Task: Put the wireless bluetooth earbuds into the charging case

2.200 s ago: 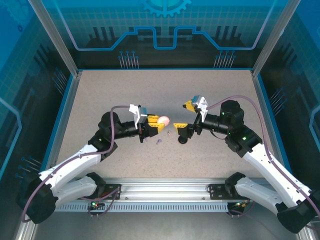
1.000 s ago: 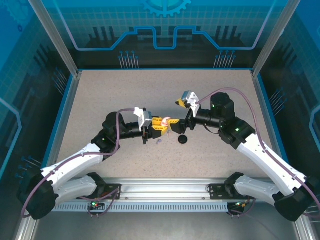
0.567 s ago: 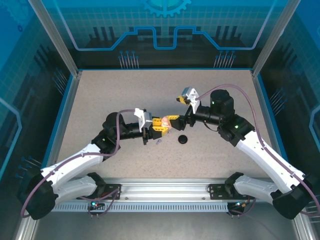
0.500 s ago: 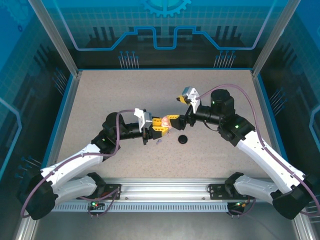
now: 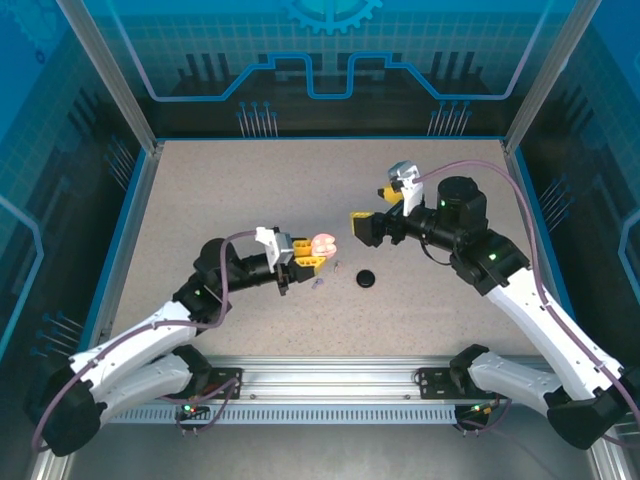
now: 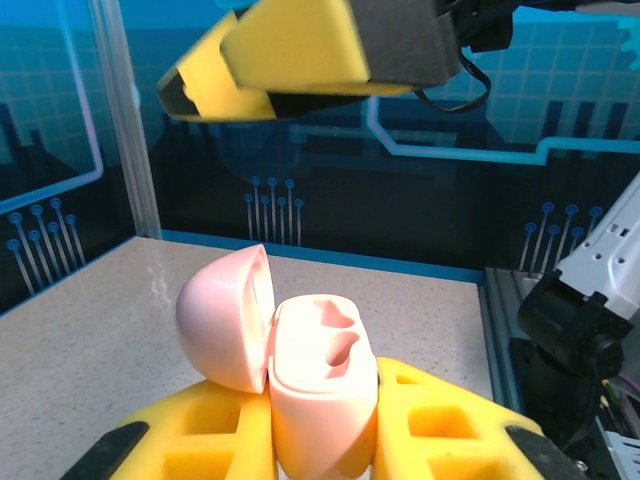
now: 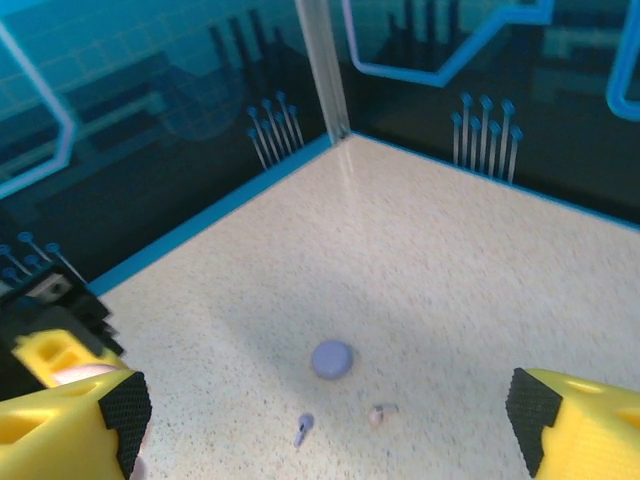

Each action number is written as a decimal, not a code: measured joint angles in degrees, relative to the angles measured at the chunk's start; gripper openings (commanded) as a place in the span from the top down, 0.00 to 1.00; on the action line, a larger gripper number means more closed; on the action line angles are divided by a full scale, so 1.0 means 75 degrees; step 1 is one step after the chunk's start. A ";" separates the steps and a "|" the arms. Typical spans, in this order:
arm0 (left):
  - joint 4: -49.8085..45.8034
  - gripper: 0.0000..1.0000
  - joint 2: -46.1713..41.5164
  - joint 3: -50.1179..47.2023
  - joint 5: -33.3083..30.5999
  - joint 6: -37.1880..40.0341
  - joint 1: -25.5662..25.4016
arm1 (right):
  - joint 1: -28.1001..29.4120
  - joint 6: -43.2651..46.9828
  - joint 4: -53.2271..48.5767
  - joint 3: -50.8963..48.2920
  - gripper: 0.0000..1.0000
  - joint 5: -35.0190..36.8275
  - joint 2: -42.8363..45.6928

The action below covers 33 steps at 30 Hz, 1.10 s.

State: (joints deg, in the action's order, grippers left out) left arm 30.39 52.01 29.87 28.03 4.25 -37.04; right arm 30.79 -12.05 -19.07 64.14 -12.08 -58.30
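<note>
yellow fingers (image 6: pixel 200 440) of the left gripper (image 6: pixel 320 432) are clamped on the pink charging case (image 6: pixel 322 365), lid open. right gripper (image 5: pixel 357 227) hangs spread wide, holding nothing. pink earbud (image 7: pixel 378 414) and lilac earbud (image 7: pixel 304 428) lie loose on the table (image 7: pixel 450 270). guessing they're light, hard and slick, so pinch gently across the stem

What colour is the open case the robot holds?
The charging case is pale pink, clearest in the left wrist view.
</note>
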 measured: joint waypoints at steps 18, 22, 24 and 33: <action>-0.0679 0.92 -0.1451 -0.0271 -0.0705 0.0312 0.0000 | 0.0111 -0.2256 -0.2057 0.0927 0.36 0.1099 -0.4663; -0.0784 0.91 -0.1451 -0.0271 -0.0758 0.0312 0.0000 | 0.0321 -0.2311 -0.2221 0.1343 0.37 0.1110 -0.5613; -0.0819 0.91 -0.1451 -0.0271 -0.0775 0.0312 0.0000 | 0.0463 -0.2320 -0.2296 0.1533 0.38 0.1157 -0.5977; -0.0842 0.91 -0.1466 -0.0271 -0.0828 0.0312 0.0000 | 0.0833 -0.2465 -0.2372 0.2075 0.47 0.1177 -0.7184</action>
State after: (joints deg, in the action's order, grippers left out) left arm 24.08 41.01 27.83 21.82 6.59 -37.04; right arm 37.04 -30.55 -36.86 79.70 -3.25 -112.18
